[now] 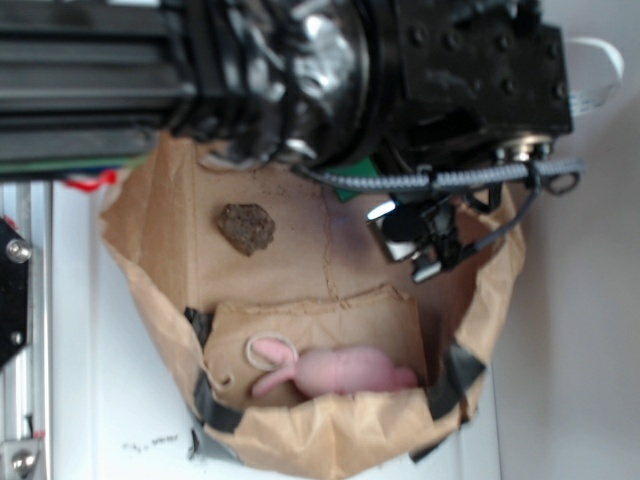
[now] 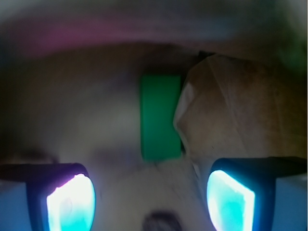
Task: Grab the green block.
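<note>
Gripper (image 2: 150,197) spread wide, both glowing fingertips (image 2: 72,202) low in the wrist view with clear space between them, nothing held. And dead ahead, in that gap's line of sight, sits the green block (image 2: 160,117), standing tall and narrow on brown paper, its right edge right up against a crumpled paper fold (image 2: 231,110) (touching or just beside, the blur won't let me call it).

From the exterior camera the block is nearly hidden: only a sliver of green (image 1: 358,170) peeks out beneath the dark bulk of the arm (image 1: 400,70), at the far edge of the brown paper tray (image 1: 150,230). The gripper (image 1: 415,240) hangs just beside that sliver, over the paper, with a grey cable (image 1: 440,180) strung across above it.

Why the layout? I'd judge the taped paper walls are there to corral the pieces. The lumpy brown rock (image 1: 245,228) lies well apart to the left, and the pink plush bunny (image 1: 335,370) rests in the near pocket of the tray, so neither crowds the target. The white desk (image 1: 120,400) shows around the tray.

Arm pose: reaching across the top of the exterior view, wrist tipped down toward the paper, 2 fingers lined up either side of the block's axis. Looks like an approach, with closing in and squeezing not yet done; that paper fold may snag the right finger.
</note>
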`<act>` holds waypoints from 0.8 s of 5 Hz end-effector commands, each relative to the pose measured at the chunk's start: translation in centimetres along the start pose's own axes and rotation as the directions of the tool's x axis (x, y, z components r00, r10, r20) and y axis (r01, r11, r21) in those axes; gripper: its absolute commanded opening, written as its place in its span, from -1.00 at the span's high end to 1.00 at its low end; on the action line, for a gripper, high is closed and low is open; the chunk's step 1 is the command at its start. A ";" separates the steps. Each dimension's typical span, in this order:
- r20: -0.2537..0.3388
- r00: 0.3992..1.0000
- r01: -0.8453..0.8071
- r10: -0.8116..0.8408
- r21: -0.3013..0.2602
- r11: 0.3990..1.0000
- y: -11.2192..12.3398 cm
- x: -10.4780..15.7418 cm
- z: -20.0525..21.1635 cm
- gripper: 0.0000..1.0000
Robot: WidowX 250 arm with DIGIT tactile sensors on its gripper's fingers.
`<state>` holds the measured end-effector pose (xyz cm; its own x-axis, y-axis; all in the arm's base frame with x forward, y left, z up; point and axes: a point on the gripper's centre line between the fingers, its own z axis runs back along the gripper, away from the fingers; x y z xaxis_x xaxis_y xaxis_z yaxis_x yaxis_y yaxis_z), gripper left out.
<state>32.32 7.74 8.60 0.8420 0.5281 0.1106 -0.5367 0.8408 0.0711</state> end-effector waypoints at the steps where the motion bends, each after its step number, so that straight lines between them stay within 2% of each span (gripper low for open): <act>1: 0.112 0.994 0.011 0.003 -0.125 0.992 0.8 -0.3 0.3 -1.00; 2: 0.135 0.990 0.047 -0.030 -0.123 0.991 0.4 -0.4 0.1 -1.00; 4: 0.135 0.990 0.047 -0.030 -0.123 0.991 0.4 -0.4 0.1 -1.00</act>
<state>31.12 7.47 6.38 0.8543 0.4874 0.1809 -0.4906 0.8709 -0.0296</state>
